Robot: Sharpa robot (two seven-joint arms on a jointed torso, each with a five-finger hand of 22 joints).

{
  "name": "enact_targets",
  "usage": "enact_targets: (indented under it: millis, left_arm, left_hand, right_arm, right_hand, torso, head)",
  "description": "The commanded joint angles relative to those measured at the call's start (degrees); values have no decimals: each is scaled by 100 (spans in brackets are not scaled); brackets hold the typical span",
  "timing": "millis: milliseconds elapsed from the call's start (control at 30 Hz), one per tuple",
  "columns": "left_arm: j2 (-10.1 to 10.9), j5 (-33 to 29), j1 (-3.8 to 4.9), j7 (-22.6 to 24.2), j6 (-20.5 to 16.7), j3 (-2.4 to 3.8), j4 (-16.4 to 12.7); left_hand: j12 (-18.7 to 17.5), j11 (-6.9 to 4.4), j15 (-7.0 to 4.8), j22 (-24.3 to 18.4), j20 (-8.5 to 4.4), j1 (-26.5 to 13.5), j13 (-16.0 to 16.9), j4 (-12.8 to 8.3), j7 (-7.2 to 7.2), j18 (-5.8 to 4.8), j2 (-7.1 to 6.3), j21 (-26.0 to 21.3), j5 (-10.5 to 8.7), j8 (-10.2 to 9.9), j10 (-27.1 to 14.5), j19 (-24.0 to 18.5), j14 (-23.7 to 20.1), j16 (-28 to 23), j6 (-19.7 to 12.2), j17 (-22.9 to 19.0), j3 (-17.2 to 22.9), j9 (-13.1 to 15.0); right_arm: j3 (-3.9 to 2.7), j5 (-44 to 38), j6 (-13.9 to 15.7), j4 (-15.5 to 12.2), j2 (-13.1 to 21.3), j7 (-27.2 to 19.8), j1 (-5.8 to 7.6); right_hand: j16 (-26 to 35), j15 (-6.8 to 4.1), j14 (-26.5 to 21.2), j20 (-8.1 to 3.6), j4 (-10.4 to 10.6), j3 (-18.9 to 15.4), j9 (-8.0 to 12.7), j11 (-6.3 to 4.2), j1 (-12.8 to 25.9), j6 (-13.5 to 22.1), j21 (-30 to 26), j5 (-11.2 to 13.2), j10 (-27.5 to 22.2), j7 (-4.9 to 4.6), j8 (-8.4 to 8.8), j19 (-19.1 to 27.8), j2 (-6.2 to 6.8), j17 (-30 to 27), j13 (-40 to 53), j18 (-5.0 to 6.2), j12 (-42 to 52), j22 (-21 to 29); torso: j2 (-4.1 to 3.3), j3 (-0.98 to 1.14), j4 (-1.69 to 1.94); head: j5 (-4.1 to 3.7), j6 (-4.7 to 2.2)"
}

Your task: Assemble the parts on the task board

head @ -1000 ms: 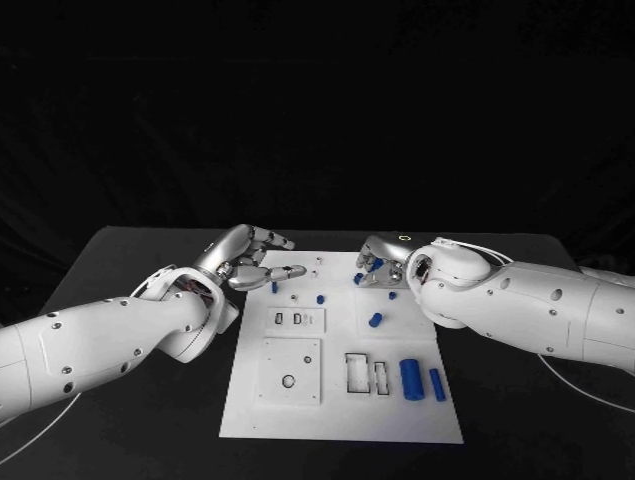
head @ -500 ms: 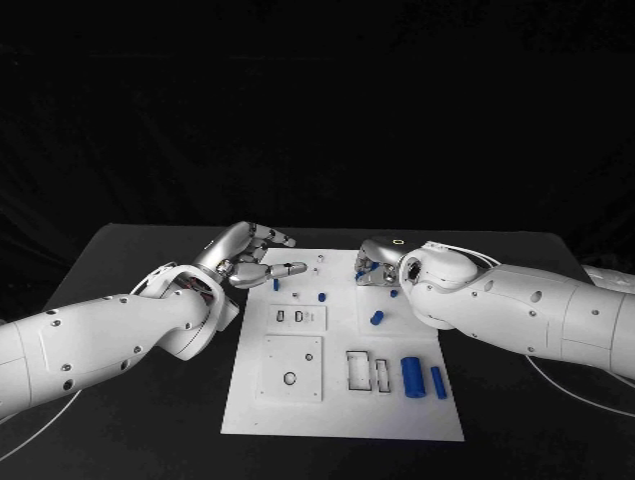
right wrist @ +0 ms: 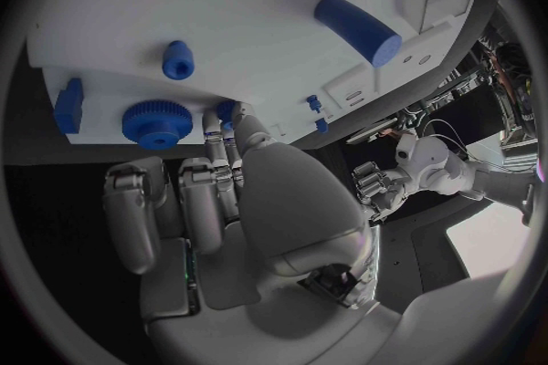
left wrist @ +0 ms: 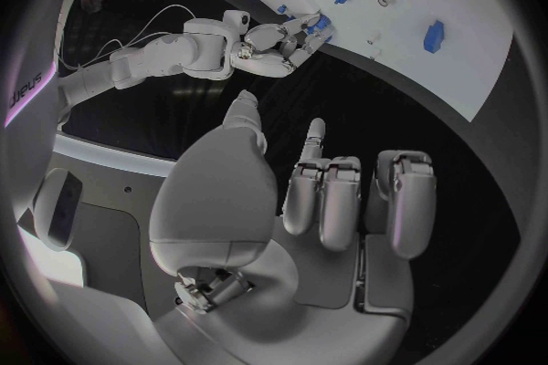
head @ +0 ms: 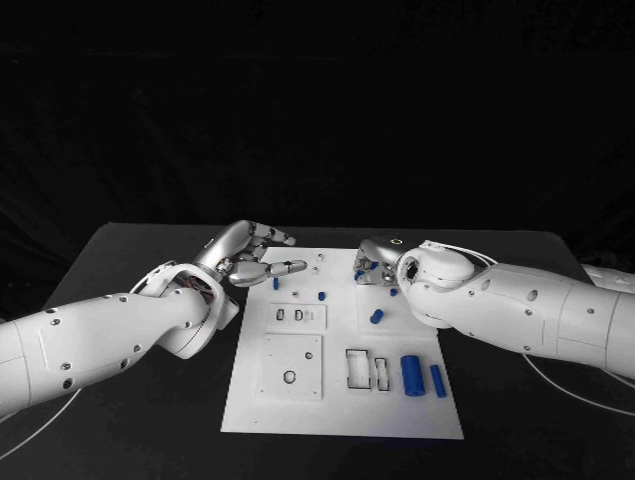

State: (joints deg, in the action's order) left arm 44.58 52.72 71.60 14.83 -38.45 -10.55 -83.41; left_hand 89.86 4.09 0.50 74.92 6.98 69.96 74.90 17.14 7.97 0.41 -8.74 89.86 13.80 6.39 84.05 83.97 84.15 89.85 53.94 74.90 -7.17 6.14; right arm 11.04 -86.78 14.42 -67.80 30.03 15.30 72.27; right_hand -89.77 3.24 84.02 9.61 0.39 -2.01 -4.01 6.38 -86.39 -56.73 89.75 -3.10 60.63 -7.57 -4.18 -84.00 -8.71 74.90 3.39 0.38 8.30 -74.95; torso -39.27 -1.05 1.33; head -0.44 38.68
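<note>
The right arm [head: 533, 310] has barely moved over the far right part of the task board [head: 343, 420], so its white shell still hides about as much of the board's right edge as a second ago. The right robot hand [head: 381, 262] has sunk a little toward the board near its far edge, where small blue parts [head: 376, 318] lie near it; most of that shift came in the first half second. The left robot hand [head: 254, 258] has stayed still.
</note>
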Motion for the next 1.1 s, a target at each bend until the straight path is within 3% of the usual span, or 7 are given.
enact_targets:
  millis: [33, 267, 433, 833, 1100]
  left_arm:
    - [-4, 22, 15, 61, -32, 6, -12]
    - [-4, 22, 15, 59, -35, 6, -8]
    - [0, 22, 15, 59, -37, 6, -15]
    - [44, 32, 16, 51, -59, 6, -58]
    - [63, 38, 18, 51, -10, 6, -63]
  left_hand:
    - [14, 28, 41, 1508, 40, -41, 1510, -3, 21, -41, 22, 14, -26, -26, 595, 603, 585, 15, -3, 1510, 30, -9]
    - [14, 28, 41, 1508, 43, -43, 1510, -5, 20, -41, 69, 14, -37, -32, 595, 603, 585, 15, 13, 1510, 65, -9]
    - [14, 28, 40, 1508, 44, -44, 1510, -6, 19, -41, 91, 14, -44, -34, 595, 603, 585, 15, 21, 1510, 80, -8]
    - [14, 26, 40, 1508, 45, -39, 1510, -8, 17, -41, 121, 14, -52, -39, 595, 603, 585, 15, 32, 1510, 102, -8]
    - [14, 27, 39, 1508, 46, -36, 1510, -9, 18, -41, 160, 14, -64, -50, 595, 603, 585, 15, 33, 1510, 127, -10]
  right_arm:
    - [5, -120, -201, -14, -2, 151, -16]
    - [5, -197, -118, -30, -4, 175, -25]
    - [5, -206, 165, -62, 22, 87, -31]
    - [-27, -35, 1301, -87, 61, -368, -34]
    - [-81, 29, 1623, -40, -68, -598, -18]
  right_hand:
    - [-23, -78, 598, -52, -9, 77, -4, -45, -66, -49, 25, 9, 109, 0, 26, -600, -21, 1510, 5, -38, -58, -1505]
    - [-23, -213, 598, -188, -68, 311, -51, -195, -237, -358, 25, 6, 463, 32, -67, -600, -81, 1510, 6, -38, -144, -1505]
    - [-23, -264, 598, -246, -57, 406, -85, -244, -241, -562, 25, 9, 649, 70, -122, -600, -62, 1510, 4, -38, -216, -1505]
    - [-23, -275, 598, -273, -20, 467, -106, -246, -202, -693, 25, 4, 786, 72, -135, -600, 9, 1510, 5, -38, -315, -1505]
    - [-23, -271, 598, -273, -10, 475, -106, -238, -192, -699, 25, 4, 797, 67, -126, -600, 32, 1510, 3, -38, -344, -1505]
  torso:
    - [2, 2, 1]
    - [1, 4, 5]
    - [3, 0, 6]
    - [-9, -2, 17]
    - [-13, -11, 17]
  head:
    - [-6, 4]
    - [-7, 2]
    - [-1, -11]
    - [40, -25]
    - [51, 4]
